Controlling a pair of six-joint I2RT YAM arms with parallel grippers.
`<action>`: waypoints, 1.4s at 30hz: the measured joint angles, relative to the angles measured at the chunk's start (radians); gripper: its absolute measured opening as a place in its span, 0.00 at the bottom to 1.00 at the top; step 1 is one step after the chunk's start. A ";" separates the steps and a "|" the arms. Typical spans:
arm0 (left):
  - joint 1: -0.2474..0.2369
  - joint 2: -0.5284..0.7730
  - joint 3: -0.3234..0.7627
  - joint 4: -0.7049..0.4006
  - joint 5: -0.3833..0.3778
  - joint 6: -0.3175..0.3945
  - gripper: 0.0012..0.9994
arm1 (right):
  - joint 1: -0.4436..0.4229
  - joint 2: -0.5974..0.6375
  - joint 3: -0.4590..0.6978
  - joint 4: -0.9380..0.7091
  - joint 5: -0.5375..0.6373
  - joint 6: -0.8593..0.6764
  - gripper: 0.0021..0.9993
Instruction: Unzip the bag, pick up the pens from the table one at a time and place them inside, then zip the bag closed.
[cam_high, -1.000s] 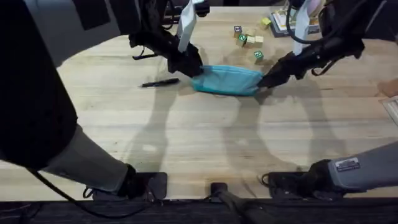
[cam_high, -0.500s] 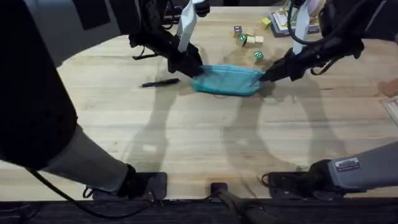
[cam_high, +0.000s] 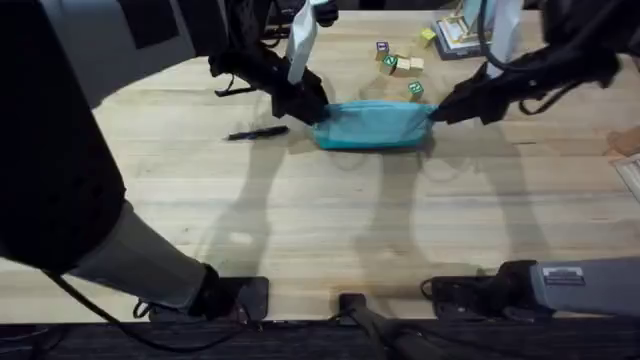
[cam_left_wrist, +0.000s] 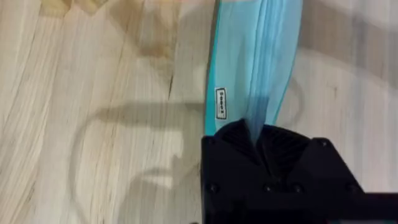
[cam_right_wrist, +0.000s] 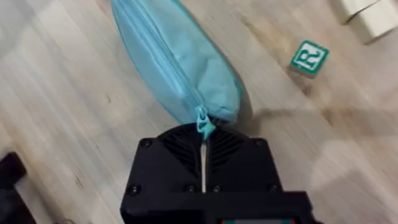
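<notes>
Bag (cam_high: 375, 125) pinched at opposite ends by both hands, right hand (cam_right_wrist: 204, 134) closed on its zipper pull (cam_right_wrist: 203, 119).

wood table (cam_high: 330, 230): bag (cam_high: 375, 126), pen (cam_high: 256, 132), blocks (cam_high: 400, 66).

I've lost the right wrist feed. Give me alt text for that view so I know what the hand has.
The right hand is shut on the zipper pull at the end of the teal bag, which lies zipped on the light wooden table. A green letter block marked R sits beside the bag, apart from it.
</notes>
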 joint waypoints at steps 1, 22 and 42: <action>-0.003 0.000 0.000 0.000 0.004 0.000 0.04 | 0.001 -0.028 0.000 -0.007 0.011 0.000 0.03; 0.027 0.000 0.000 -0.004 -0.047 0.000 0.04 | 0.269 -0.174 0.000 0.012 0.134 0.026 0.03; 0.041 0.000 0.000 -0.005 -0.156 0.004 0.04 | 0.577 -0.188 0.000 0.405 0.114 0.233 0.03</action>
